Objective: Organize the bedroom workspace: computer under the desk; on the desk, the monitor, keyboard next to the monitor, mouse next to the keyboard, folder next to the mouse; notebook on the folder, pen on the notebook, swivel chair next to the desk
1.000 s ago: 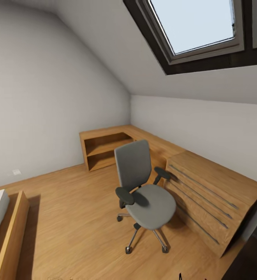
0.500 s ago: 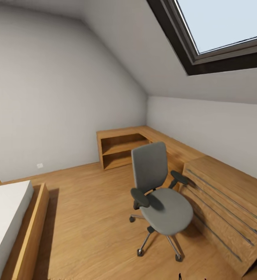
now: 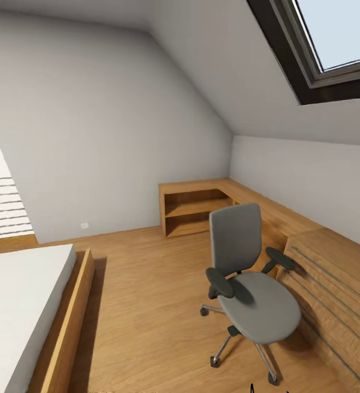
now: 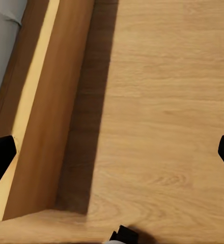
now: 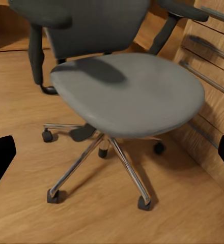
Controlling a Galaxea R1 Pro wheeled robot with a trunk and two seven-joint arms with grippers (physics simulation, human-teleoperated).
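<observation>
An attic bedroom: the grey swivel chair [image 3: 253, 284] is standing on the wood plank floor [image 3: 147, 305], its seat bare and its chrome five-star base resting on black castors. Taking the chair as the landmark, a low light-wood drawer cabinet [image 3: 338, 295] with long grey handles is sitting just beside the chair's left armrest, and an open wooden shelf unit [image 3: 193, 210] is standing behind the chair's backrest, against the white wall [image 3: 103, 136]. A dark-framed skylight [image 3: 333, 49] is opening in the sloped ceiling above the chair. Well apart from the chair, on the side of its right armrest, a wood-framed bed [image 3: 33, 311] with a pale mattress is lying along the floor.

In the right wrist view, the chair [image 5: 127, 91] is appearing close up, seat facing the camera, with the drawer cabinet [image 5: 214, 81] just beside the seat. The right tool [image 5: 112, 157] is hanging with its two dark fingertips [image 5: 0, 157] set wide apart, one at each edge of the picture, holding nothing.

In the left wrist view, the left tool [image 4: 112, 157] is likewise hanging spread wide and empty over the floor [image 4: 168, 117], with the bed's wooden side rail [image 4: 46, 112] running beside it.
</observation>
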